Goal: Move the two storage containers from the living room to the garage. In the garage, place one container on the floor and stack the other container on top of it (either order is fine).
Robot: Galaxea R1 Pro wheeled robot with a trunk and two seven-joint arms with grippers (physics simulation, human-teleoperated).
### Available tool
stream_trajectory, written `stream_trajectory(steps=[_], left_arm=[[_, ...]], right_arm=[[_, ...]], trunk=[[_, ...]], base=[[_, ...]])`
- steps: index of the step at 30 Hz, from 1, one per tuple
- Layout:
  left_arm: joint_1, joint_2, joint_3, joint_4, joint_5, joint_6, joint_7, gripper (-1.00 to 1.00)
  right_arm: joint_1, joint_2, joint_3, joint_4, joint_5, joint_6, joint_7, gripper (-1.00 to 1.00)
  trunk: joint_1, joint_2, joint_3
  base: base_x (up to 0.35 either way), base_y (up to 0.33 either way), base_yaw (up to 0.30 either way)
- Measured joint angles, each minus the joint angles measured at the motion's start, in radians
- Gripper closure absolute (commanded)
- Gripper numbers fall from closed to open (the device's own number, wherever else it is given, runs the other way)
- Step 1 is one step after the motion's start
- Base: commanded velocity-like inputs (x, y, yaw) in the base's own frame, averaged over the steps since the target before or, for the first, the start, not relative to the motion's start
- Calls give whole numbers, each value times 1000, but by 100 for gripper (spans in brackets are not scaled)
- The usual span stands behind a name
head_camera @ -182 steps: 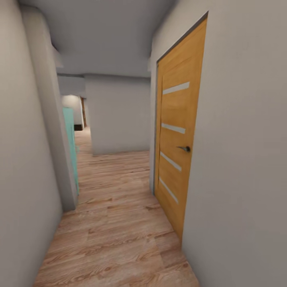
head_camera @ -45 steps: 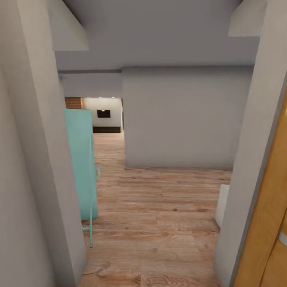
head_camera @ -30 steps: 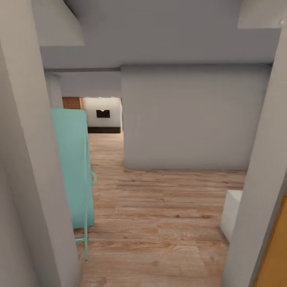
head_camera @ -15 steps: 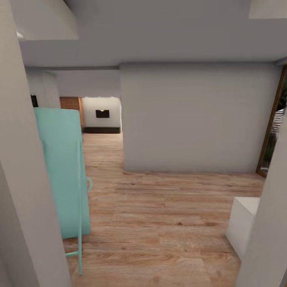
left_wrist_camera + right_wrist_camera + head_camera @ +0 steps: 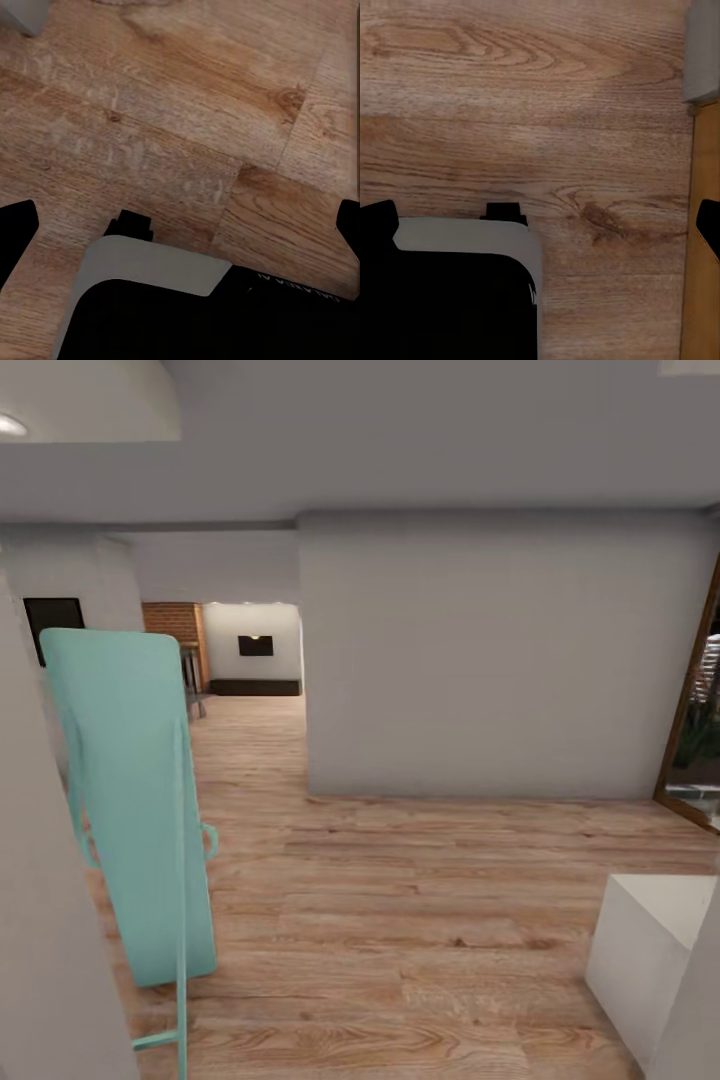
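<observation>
The two storage containers are out of view, and so are the garage and its floor. Far down the passage an opening shows part of the living room, with a brick wall and a dark rectangle on a pale wall. In the left wrist view my left gripper is open over light wood planks, its black fingertips far apart with nothing between them. My right gripper is likewise open and empty above the planks.
A tall teal panel on thin legs stands close at the left beside a near wall corner. A grey wall block faces me. A white box sits low at the right, a wood-framed glass door behind it. Wood floor lies between.
The camera has advanced out of the narrow corridor. The orange door has slid out of the head view; the teal panel, the white box and the glass door have come nearer.
</observation>
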Motion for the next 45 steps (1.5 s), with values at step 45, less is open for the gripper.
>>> stream_trajectory(steps=[45], left_arm=[[0,0,0,0,0,0,0,-100]], right_arm=[[0,0,0,0,0,0,0,-100]], trunk=[[0,0,0]], base=[[324,0,0]])
